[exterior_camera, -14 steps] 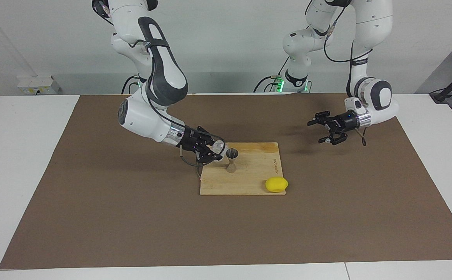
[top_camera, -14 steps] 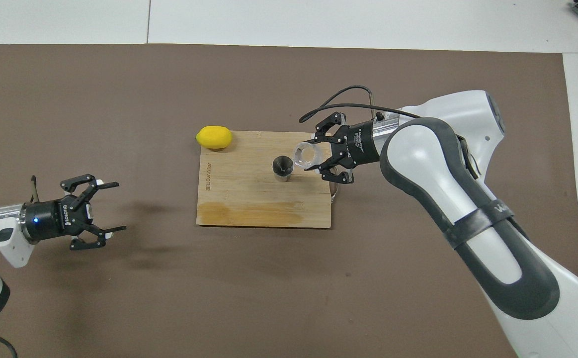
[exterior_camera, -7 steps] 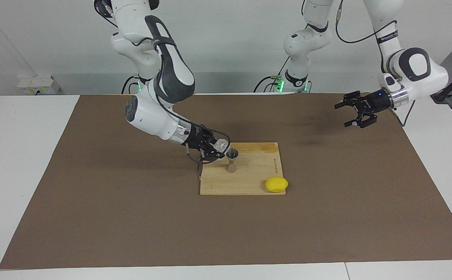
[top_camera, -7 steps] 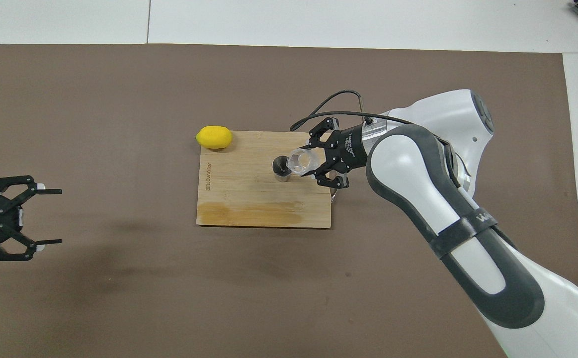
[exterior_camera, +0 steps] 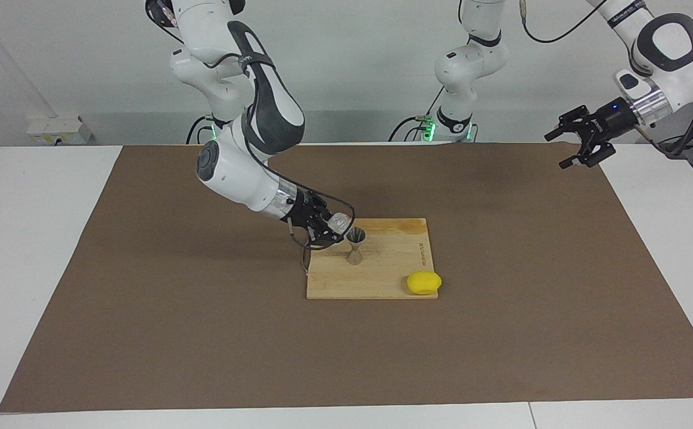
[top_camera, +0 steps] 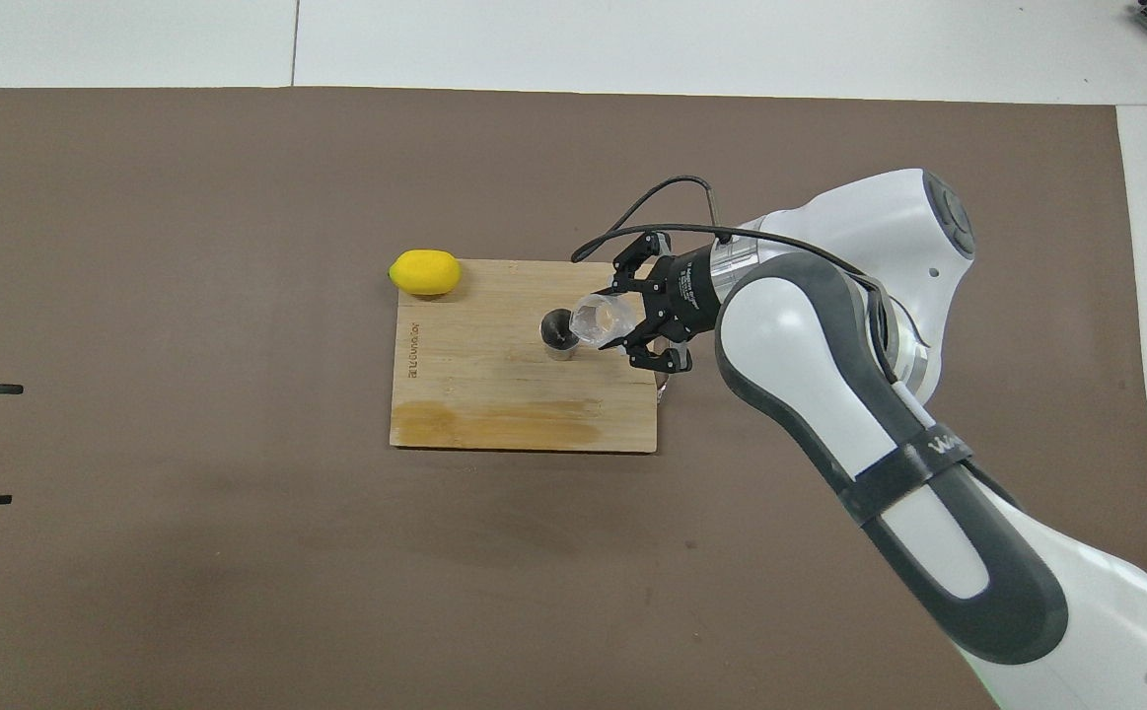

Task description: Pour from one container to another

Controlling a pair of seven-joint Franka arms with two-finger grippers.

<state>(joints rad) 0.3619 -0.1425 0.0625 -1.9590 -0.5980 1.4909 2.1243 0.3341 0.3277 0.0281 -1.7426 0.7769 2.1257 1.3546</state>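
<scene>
Yellow lemon (exterior_camera: 423, 282) on a pale bamboo cutting board (exterior_camera: 382, 280) with a darker stain – brown mat (exterior_camera: 203, 333), white table (exterior_camera: 24, 268); silver-grey jigger (exterior_camera: 356, 245), clear glass cup (exterior_camera: 338, 222).

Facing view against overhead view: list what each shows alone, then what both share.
Facing view only: the whole open left hand, raised over the left arm's end of the table, and the hourglass waist of the small silver metal jigger. Both: the jigger's dark mouth; the right hand holds the tilted clear glass cup beside the jigger, on the wooden board with the yellow lemon.
</scene>
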